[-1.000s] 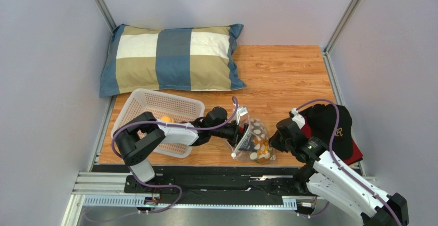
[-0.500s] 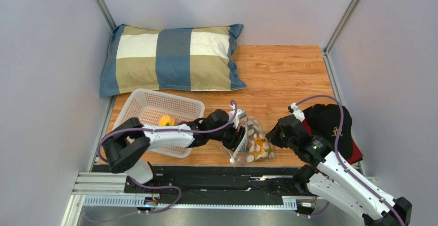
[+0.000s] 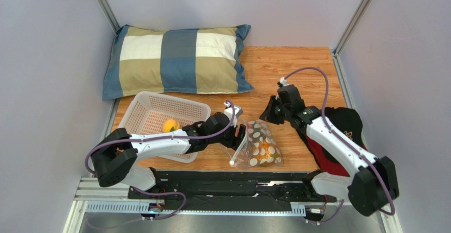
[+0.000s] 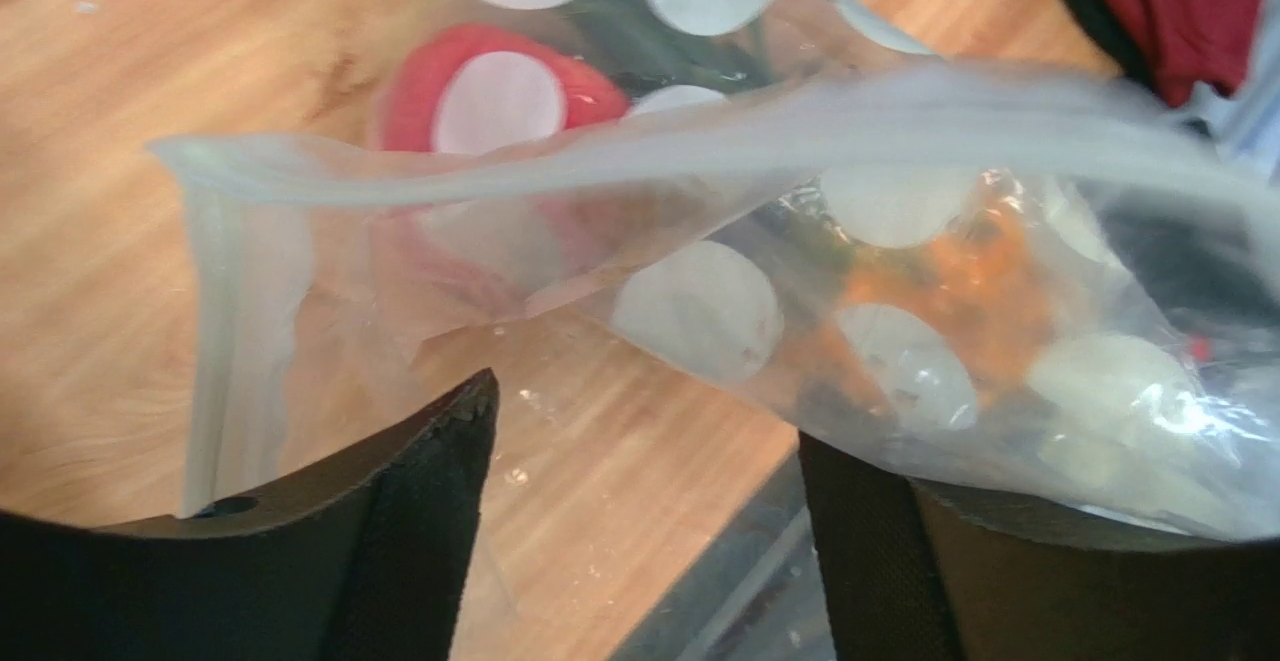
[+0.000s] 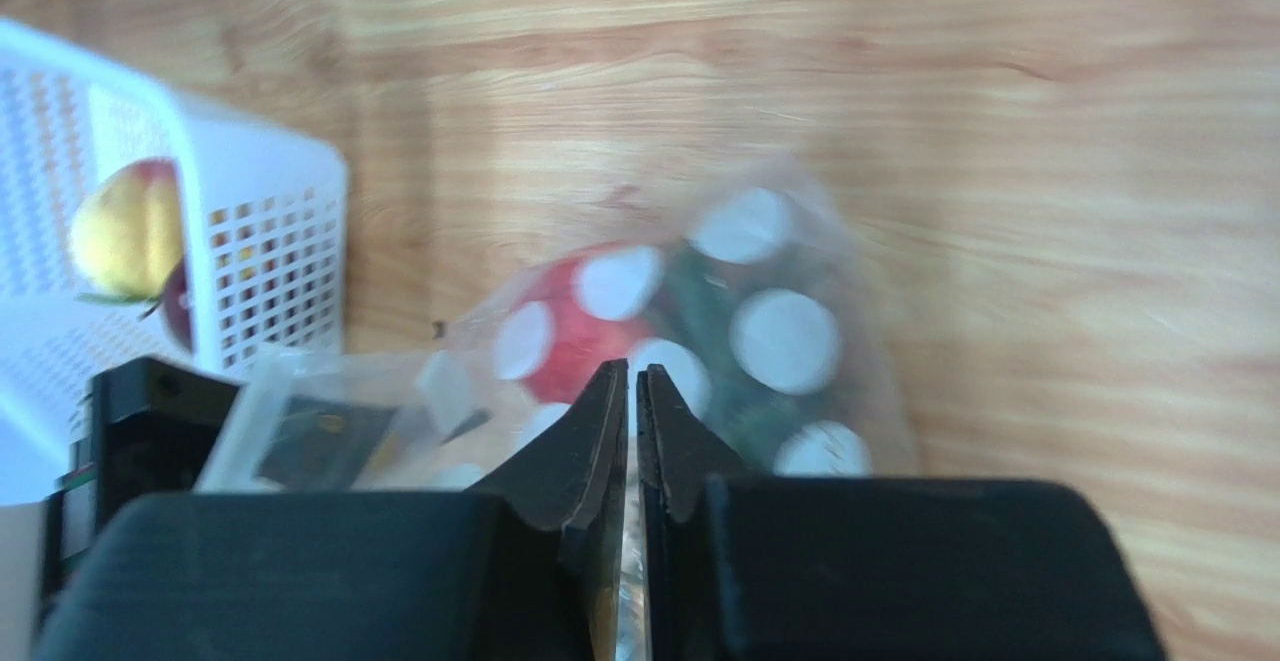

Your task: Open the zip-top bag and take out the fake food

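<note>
The clear zip-top bag with white spots lies on the wooden table near the front edge. Inside it show a red piece, an orange frilly piece and something dark green. My left gripper is open at the bag's left edge. In the left wrist view its fingers stand wide apart under the bag's white zip strip, with bare wood between them. My right gripper is shut and hovers just beyond the bag's far end, pointing at the bag. Nothing shows clearly between its jaws.
A white perforated basket stands left of the bag and holds a yellow-orange fruit. A checked pillow lies at the back. A black and red cap lies at the right, under the right arm.
My right arm has swung from the bag's right side up to its far end. My left arm has moved slightly left. The bag has dropped flatter onto the table.
</note>
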`<action>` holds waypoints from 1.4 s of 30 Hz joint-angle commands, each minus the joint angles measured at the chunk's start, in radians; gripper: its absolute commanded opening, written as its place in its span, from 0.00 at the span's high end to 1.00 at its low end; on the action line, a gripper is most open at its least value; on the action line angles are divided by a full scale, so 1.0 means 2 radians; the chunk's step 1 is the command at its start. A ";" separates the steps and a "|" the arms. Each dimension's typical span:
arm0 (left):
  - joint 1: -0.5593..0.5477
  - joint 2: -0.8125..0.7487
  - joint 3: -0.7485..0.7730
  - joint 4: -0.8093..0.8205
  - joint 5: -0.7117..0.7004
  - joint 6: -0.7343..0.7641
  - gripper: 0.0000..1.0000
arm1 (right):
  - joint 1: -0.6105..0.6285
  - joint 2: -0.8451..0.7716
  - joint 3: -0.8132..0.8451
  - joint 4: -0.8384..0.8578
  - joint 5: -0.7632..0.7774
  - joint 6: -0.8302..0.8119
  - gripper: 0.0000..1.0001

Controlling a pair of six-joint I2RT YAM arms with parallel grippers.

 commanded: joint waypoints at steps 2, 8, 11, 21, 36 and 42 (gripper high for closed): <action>0.000 0.022 0.017 -0.014 -0.100 0.008 0.15 | -0.002 0.076 0.048 0.080 -0.129 -0.043 0.94; 0.002 0.065 0.032 0.007 -0.142 0.011 0.04 | -0.002 0.145 0.043 0.109 -0.156 -0.050 1.00; 0.006 0.086 0.044 0.025 -0.133 0.011 0.04 | -0.002 0.138 0.014 0.119 -0.150 -0.041 1.00; 0.013 0.114 0.053 0.084 -0.092 0.015 0.35 | -0.002 0.143 -0.028 0.133 -0.152 -0.035 1.00; 0.013 0.090 0.027 0.118 -0.040 0.001 0.71 | -0.049 0.158 0.033 0.075 -0.142 -0.084 1.00; 0.015 0.114 0.041 0.121 -0.043 0.005 0.50 | -0.048 0.202 0.005 0.117 -0.182 -0.069 1.00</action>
